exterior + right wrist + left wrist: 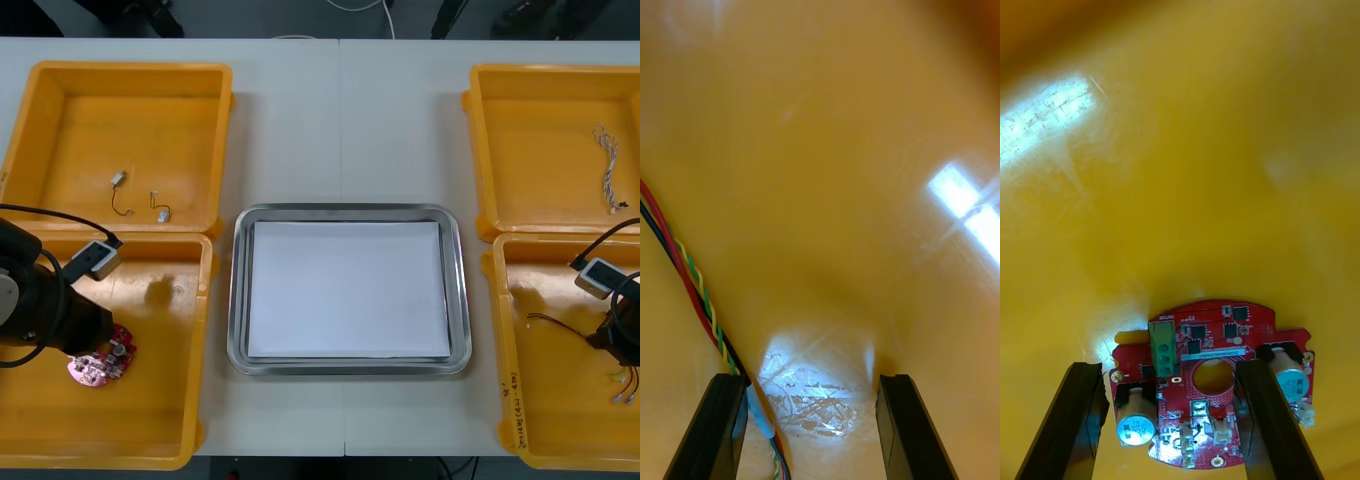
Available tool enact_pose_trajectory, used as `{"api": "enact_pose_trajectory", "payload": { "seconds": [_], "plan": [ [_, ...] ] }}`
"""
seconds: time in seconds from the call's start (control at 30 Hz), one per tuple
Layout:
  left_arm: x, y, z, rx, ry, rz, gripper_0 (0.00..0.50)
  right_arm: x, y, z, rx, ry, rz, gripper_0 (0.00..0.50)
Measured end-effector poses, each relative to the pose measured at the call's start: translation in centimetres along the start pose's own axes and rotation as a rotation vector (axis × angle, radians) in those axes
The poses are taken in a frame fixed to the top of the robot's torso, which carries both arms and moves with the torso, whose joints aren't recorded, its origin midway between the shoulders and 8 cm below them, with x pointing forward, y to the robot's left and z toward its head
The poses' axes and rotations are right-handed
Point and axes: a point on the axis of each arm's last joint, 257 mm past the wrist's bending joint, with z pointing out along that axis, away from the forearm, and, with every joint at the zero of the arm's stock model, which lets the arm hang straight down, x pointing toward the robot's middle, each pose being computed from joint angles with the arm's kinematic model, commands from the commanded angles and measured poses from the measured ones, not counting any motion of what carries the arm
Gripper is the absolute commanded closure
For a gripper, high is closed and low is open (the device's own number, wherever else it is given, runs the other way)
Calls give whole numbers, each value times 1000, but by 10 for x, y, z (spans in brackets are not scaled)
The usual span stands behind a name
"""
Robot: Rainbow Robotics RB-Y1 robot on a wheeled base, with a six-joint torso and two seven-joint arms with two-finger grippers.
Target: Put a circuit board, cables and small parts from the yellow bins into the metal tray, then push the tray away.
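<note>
The round red circuit board (pixel 1202 334) lay flat on the floor of the near left yellow bin (pixel 160 420), under the left gripper (pixel 1166 367). Its fingers stood apart, one just outside the board's edge, the other over its opposite side. In the near right yellow bin (pixel 560 420), the right gripper (pixel 812 379) was also spread, with the red and yellow cable (pixel 692 300) running past one finger.

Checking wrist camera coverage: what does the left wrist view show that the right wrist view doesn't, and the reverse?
Left wrist view: a red circuit board lying under the open left gripper. Right wrist view: a twisted coloured cable running past one finger of the open right gripper. Shared: black fingers standing apart over the floor of a yellow bin.
</note>
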Motion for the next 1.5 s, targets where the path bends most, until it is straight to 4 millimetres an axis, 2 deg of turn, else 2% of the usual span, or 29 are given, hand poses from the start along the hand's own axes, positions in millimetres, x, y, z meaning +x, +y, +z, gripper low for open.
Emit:
{"api": "enact_pose_trajectory", "payload": {
  "seconds": [0.4,0.57,0.77,1.23,1.5],
  "plan": [
    [2,-1,9,-9,0,10,0,-1,1,0,3,-10,0,0],
    [1,-2,12,-11,-6,16,0,0,5,-13,-15,24,-18,0],
    [2,-2,13,-11,-3,16,0,-4,1,-27,-5,23,-26,0],
    [6,2,15,-14,8,5,0,11,14,-17,-21,46,-10,0],
    [4,4,16,-23,-1,5,0,9,21,-9,-20,39,-1,0]
  ]
}}
